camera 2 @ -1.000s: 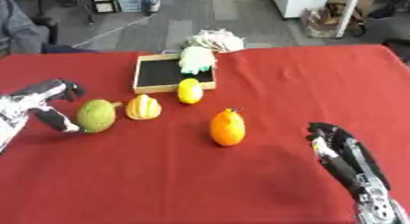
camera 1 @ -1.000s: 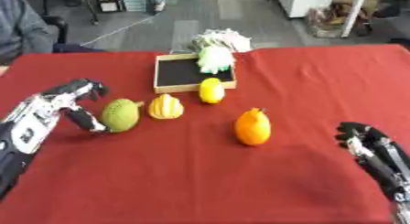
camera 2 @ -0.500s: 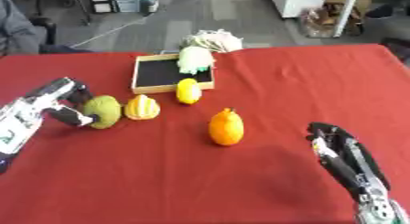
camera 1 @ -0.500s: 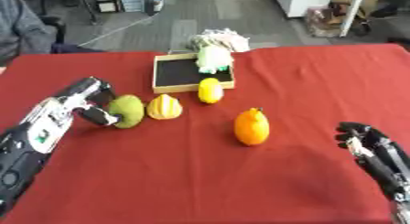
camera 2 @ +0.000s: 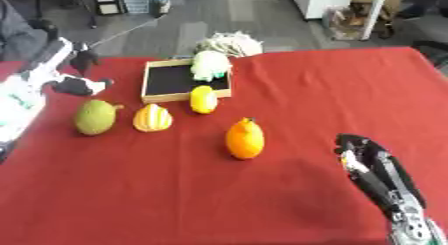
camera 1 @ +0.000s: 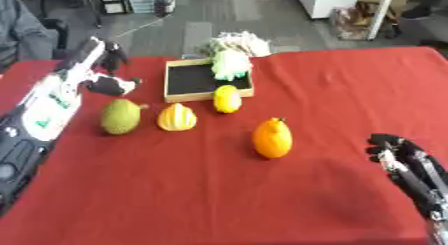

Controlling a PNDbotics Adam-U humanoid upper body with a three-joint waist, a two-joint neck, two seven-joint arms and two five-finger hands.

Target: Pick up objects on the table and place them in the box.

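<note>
Lifted left hand (camera 1: 103,74) off green fruit (camera 1: 120,116), now above it, left of box (camera 1: 206,79), fingers curled, holding nothing. Fruit shifted a little left on table. Right hand (camera 1: 398,156) idle, curled. Risk: regrasp rolls fruit.

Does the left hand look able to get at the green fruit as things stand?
Probably yes. The left hand hangs just above and behind the green fruit, with nothing between them; the striped yellow fruit sits beside it but apart, leaving the near side free.

Left hand (camera 1: 98,71) (apparently empty) above green fruit (camera 1: 120,116).
</note>
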